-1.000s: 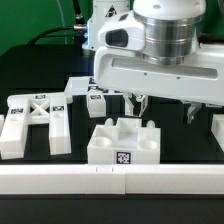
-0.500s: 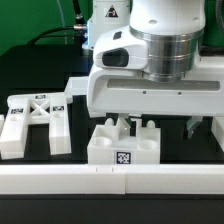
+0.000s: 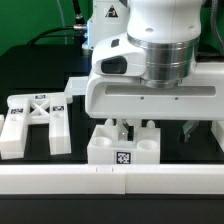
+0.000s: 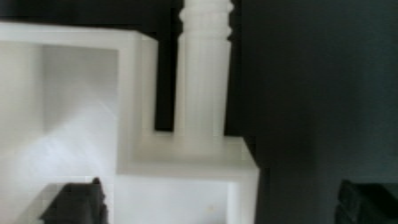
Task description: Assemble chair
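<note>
Exterior view: the gripper (image 3: 158, 127) hung close over the notched block (image 3: 123, 146) with its jaws spread wide and nothing held. One dark fingertip (image 3: 128, 127) sat down in the notch between the block's raised lugs. The other hung just past the block's end on the exterior view's right, so that end lay between the fingers, and the block's long axis ran along the line from finger to finger. The X-braced frame (image 3: 35, 116) lay flat, well apart from the block on the exterior view's left. A slab (image 3: 80, 88) lay behind the block. A low white rail (image 3: 60, 180) ran just in front of the block, so room there looked tight, while the black table (image 3: 72, 140) between block and frame was bare.

Wrist view: two dark fingertips (image 4: 75, 202) stood well apart, with the block's (image 4: 107, 120) stepped corner between them, untouched. A ribbed post (image 4: 205, 50) ran on from that corner. It was joined to the block. Closing here would probably pinch the block's end.
</note>
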